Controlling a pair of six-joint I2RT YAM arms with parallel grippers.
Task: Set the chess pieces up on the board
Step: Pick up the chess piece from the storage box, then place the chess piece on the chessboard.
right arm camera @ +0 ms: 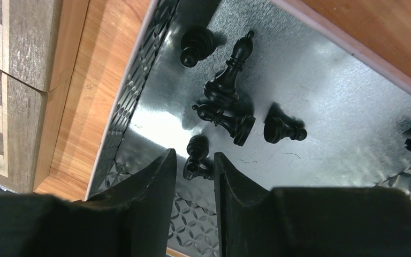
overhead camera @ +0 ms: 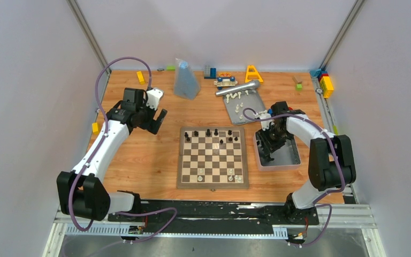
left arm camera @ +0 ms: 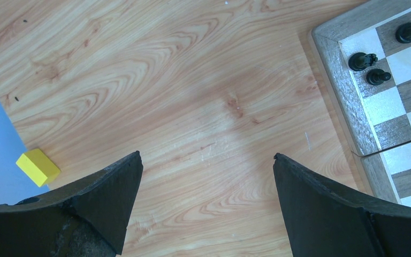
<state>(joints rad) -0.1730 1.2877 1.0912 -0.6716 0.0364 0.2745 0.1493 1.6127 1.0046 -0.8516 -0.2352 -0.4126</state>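
Note:
The board (overhead camera: 212, 156) lies mid-table with several black chess pieces (overhead camera: 208, 132) on its far rows and a few white ones (overhead camera: 230, 175) near the front. My right gripper (overhead camera: 270, 150) is down in the near grey tray (overhead camera: 291, 158). In the right wrist view its jaws (right arm camera: 195, 155) stand narrowly apart, closing round a small black pawn (right arm camera: 195, 167) that lies on the tray floor (right arm camera: 326, 80). Several other black pieces (right arm camera: 230, 115) lie just beyond it. My left gripper (overhead camera: 158, 120) is open and empty over bare wood (left arm camera: 207, 155), left of the board's corner (left arm camera: 348, 112).
A second grey tray (overhead camera: 243, 101) at the back holds several white pieces under a grey cylinder (overhead camera: 238, 88). A clear bag (overhead camera: 185, 80) and toy blocks (overhead camera: 253, 73) stand along the back edge. A yellow block (left arm camera: 37, 167) lies by the left wall.

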